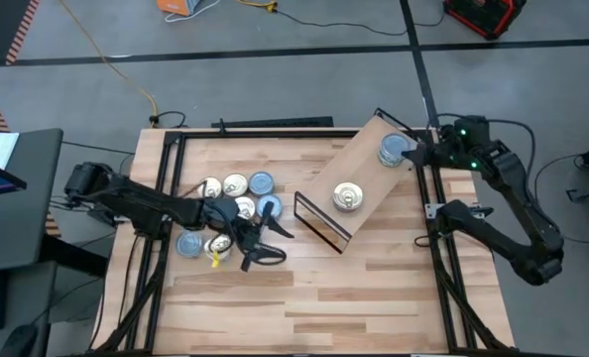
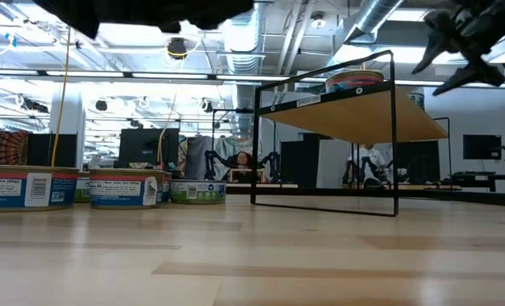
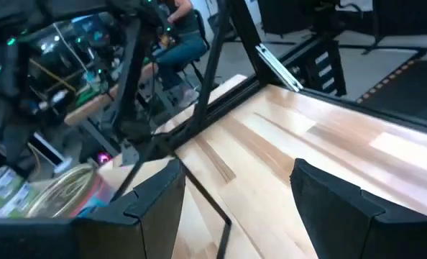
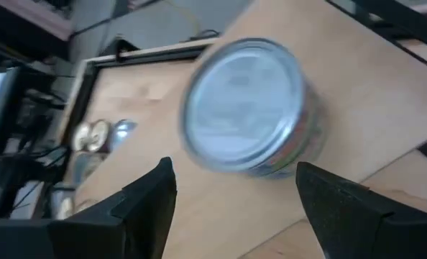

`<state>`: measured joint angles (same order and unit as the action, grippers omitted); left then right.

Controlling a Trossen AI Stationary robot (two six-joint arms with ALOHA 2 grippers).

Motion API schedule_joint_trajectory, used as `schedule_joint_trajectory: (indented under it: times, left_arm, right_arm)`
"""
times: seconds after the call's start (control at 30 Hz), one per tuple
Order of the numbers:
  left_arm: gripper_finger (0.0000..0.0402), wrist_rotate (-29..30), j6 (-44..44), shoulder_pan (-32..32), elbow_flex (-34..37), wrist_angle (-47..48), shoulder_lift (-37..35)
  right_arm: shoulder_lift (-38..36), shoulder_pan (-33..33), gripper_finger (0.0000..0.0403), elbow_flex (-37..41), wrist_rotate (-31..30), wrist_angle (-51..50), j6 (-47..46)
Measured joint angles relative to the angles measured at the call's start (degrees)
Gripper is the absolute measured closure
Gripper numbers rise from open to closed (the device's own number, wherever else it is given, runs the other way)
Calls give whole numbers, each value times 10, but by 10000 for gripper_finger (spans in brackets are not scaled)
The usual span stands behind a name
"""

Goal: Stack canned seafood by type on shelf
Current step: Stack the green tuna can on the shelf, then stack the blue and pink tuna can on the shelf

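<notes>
- Standing on the big wooden table point(image 1: 304, 297), the shelf point(image 1: 359, 169) is turned at an angle, its light wood board resting on a thin black frame.
- Two tins are on the board: a blue-lidded tin point(image 1: 392, 151) near the far corner and a gold-lidded tin point(image 1: 348, 196) near the middle, well apart from each other.
- The right gripper point(image 1: 419, 156) hangs just beside the blue-lidded tin, its fingers point(image 4: 145, 198) spread wide and holding nothing; the tin point(image 4: 246, 108) stands free on the board.
- The left gripper point(image 1: 267, 242) is high over the table, near the cluster of loose tins point(image 1: 225, 203); its jaws are apart and empty.
- The loose tins, gold and blue lids mixed, sit on the table left of the shelf.
</notes>
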<state>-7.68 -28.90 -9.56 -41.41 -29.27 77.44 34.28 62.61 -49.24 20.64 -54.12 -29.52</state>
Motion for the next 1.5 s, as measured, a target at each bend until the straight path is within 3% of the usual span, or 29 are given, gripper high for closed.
schedule_joint_trajectory:
  times: [0.3, 0.57, 0.8, 1.03, 1.3, 1.5]
  left_arm:
    - [160, 60, 121, -19, 0, 249, -86]
    - [160, 129, 207, -35, -3, 368, -119]
    - [160, 184, 259, -35, -64, 482, -128]
    - [160, 168, 323, -21, -62, 572, -115]
    - [160, 152, 317, -44, -60, 606, -25]
    - [162, 224, 248, -79, -82, 623, 46]
  right_arm:
    - [-139, -140, 97, 33, -45, -13, -10]
    - [-227, -254, 98, 116, -57, 205, -32]
    - [-123, -338, 98, 114, -56, 423, 48]
    - [19, -421, 98, 33, -103, 433, 168]
    - [123, -562, 99, -6, -262, 432, 250]
    - [169, -691, 99, -18, -445, 434, 277]
